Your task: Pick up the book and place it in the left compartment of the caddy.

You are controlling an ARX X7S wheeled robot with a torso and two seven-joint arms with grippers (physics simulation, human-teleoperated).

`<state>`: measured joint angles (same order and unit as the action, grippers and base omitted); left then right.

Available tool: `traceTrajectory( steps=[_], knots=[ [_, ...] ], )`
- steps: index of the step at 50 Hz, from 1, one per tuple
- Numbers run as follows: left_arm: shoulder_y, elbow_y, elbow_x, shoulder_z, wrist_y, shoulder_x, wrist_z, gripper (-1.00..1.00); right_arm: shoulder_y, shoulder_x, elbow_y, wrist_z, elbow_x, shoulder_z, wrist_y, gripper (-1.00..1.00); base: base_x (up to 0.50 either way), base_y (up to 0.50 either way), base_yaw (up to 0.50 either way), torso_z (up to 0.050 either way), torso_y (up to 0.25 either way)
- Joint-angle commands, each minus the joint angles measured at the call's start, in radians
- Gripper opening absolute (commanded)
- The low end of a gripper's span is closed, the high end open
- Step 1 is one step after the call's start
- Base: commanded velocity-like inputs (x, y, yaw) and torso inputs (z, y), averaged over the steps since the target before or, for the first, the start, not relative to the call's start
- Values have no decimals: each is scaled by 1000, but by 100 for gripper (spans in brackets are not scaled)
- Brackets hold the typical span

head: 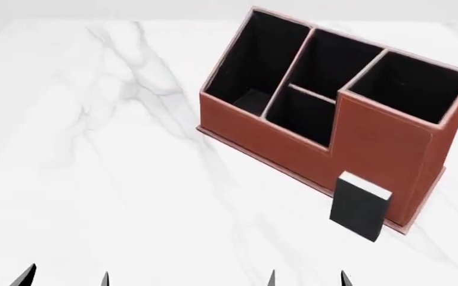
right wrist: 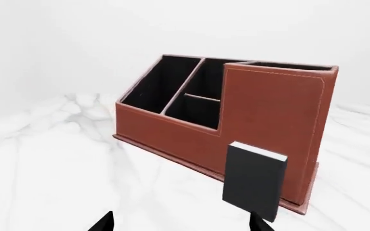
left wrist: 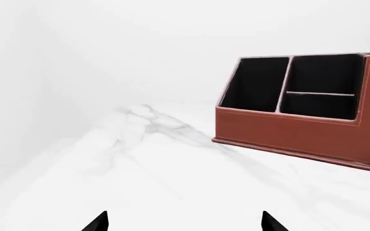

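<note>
The reddish-brown caddy (head: 372, 149) stands on the white marble table, right of centre and turned at an angle. Its left compartment (head: 257, 59) is the long black-lined slot at the far left end. The small black book (head: 360, 205) stands upright, a little in front of the caddy's tall section. My left gripper (head: 66, 279) is open at the near left, far from both. My right gripper (head: 307, 279) is open just short of the book, nothing between its fingers. The right wrist view has the book (right wrist: 254, 180) close ahead of that gripper (right wrist: 181, 225). The left wrist view shows the caddy (left wrist: 288, 132) beyond the left gripper (left wrist: 185, 226).
The marble table (head: 93, 149) stretches bare to the left of the caddy; its far edge runs along the top of the head view. Two shorter slots (head: 324, 89) and the tall square section (head: 408, 89) take up the rest of the caddy.
</note>
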<state>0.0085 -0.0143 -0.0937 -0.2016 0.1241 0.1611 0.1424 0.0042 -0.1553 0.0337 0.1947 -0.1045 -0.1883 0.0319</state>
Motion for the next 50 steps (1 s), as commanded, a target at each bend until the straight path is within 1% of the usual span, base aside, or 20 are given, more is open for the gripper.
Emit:
traceTrajectory(
  steps=[1,17,20,27,31,35,42,50],
  knots=[
    [2,3,-3,-9,4,7,6,100,0,-7,1,8,-6,-7,2,100,39,500,0,0,0],
    [0,3,-5,-20,6,16,17,100,2,-14,3,18,-15,-16,9,100,39,499,0,0,0],
    [0,-1,-5,-21,12,17,20,100,3,-13,-4,3,-37,-18,14,100,5,40,0,0,0],
    [2,2,7,-28,18,22,30,100,-5,-21,22,20,-27,-22,-3,100,0,0,0,0,0],
    [7,35,3,-28,-5,28,36,100,0,-18,6,21,-26,-29,8,100,0,0,0,0,0],
    [6,15,4,-31,18,25,38,100,7,-18,-7,22,-33,-27,14,100,0,0,0,0,0],
    [7,43,-5,-28,3,25,52,100,18,-19,-19,25,-19,-45,14,100,0,0,0,0,0],
    [19,63,16,-19,-3,25,93,100,18,-22,-19,47,0,-50,14,100,0,0,0,0,0]
  ],
)
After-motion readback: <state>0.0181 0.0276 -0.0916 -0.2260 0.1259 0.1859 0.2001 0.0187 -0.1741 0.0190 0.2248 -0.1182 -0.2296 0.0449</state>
